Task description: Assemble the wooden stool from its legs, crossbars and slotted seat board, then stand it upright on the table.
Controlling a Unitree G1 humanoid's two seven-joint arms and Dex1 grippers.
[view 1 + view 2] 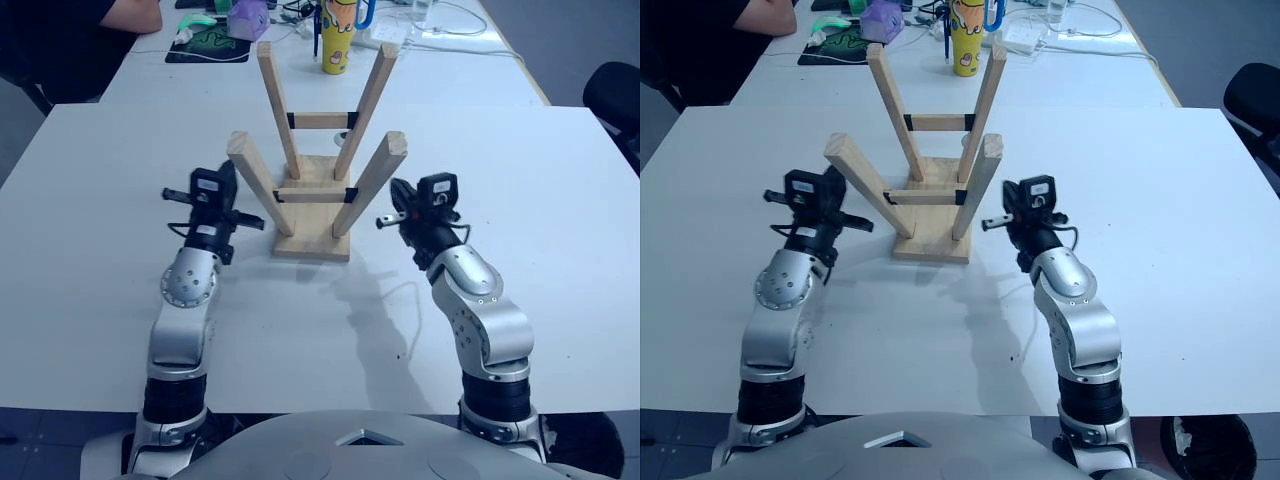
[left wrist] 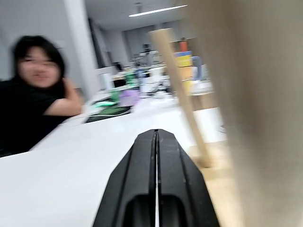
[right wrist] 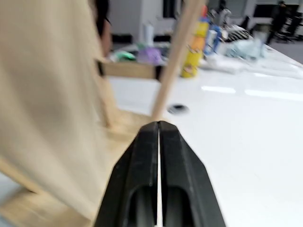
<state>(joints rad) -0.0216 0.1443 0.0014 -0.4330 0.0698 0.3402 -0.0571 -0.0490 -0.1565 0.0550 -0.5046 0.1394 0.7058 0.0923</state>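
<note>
The wooden stool (image 1: 315,190) is sitting upside down at the middle of the white table (image 1: 110,200), its slotted seat board (image 1: 312,246) lying flat on the tabletop. All four legs are pointing upward and splaying outward from the board: the near left leg (image 1: 258,182) and near right leg (image 1: 372,180) are leaning apart toward the arms, while the two far legs (image 1: 278,105) are rising taller behind them. Two crossbars (image 1: 312,195) are running level, left to right, between the leg pairs.

The head views are showing both arms flanking the stool, the left gripper (image 1: 228,176) moving just beside the near left leg and the right gripper (image 1: 400,194) just beside the near right leg; contact with the wood cannot be told. The wrist views are adding the detail: each gripper's fingers are pressing together along a thin seam, clenched on nothing, with a near leg looming as a blurred wooden mass alongside and a far leg slanting up beyond. A yellow cup (image 1: 338,40) is standing on the table behind.
</note>
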